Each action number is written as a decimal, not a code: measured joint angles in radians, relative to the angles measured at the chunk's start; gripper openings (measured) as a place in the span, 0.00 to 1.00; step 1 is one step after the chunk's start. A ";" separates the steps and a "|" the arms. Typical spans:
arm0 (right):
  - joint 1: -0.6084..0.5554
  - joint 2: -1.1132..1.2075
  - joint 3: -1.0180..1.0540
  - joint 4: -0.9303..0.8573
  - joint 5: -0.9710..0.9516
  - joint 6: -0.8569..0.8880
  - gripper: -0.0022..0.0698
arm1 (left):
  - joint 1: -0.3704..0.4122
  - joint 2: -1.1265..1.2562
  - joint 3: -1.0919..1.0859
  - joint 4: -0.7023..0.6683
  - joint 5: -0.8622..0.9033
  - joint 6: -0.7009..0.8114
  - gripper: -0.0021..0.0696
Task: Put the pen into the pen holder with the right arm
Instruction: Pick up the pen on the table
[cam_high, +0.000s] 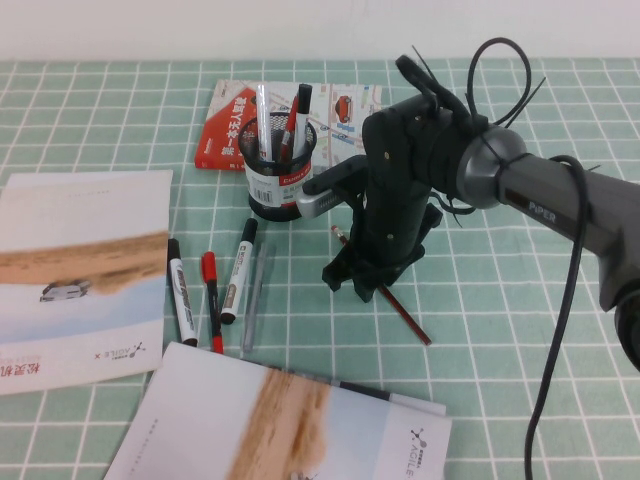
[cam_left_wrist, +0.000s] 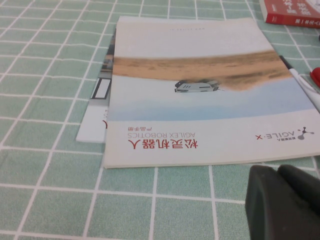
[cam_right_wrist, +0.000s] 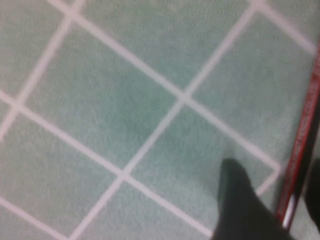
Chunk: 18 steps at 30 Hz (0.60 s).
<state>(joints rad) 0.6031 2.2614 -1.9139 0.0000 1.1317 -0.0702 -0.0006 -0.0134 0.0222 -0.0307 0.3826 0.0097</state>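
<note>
The pen (cam_high: 405, 315), a thin dark-red stick, lies flat on the green checked cloth, right of the pen holder. The pen holder (cam_high: 280, 185) is a black mesh cup with a white and red band, and it holds several markers. My right gripper (cam_high: 365, 285) points down over the pen's middle and hides that part. In the right wrist view the pen (cam_right_wrist: 300, 140) runs between the two dark fingers (cam_right_wrist: 240, 200) of my right gripper (cam_right_wrist: 274, 172), which is open, with a gap beside it. My left gripper (cam_left_wrist: 282, 200) hovers shut over the cloth near a booklet.
Two black-capped markers (cam_high: 180, 290), a red-capped pen (cam_high: 211, 300) and a clear grey pen (cam_high: 255, 300) lie left of the right gripper. Booklets lie at the left (cam_high: 80, 270) and the front (cam_high: 290, 430). A red book (cam_high: 230, 125) sits behind the holder.
</note>
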 joint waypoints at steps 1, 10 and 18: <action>-0.002 0.003 -0.002 0.000 0.003 -0.002 0.39 | 0.000 0.000 0.000 0.000 0.000 0.000 0.02; -0.010 0.007 -0.007 0.011 0.021 -0.003 0.21 | 0.000 0.000 0.000 0.000 0.000 0.000 0.02; -0.026 0.018 -0.018 0.025 0.048 -0.003 0.06 | 0.000 0.000 0.000 0.000 0.000 0.000 0.02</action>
<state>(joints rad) 0.5773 2.2793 -1.9316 0.0254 1.1797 -0.0737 -0.0006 -0.0134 0.0222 -0.0307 0.3826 0.0097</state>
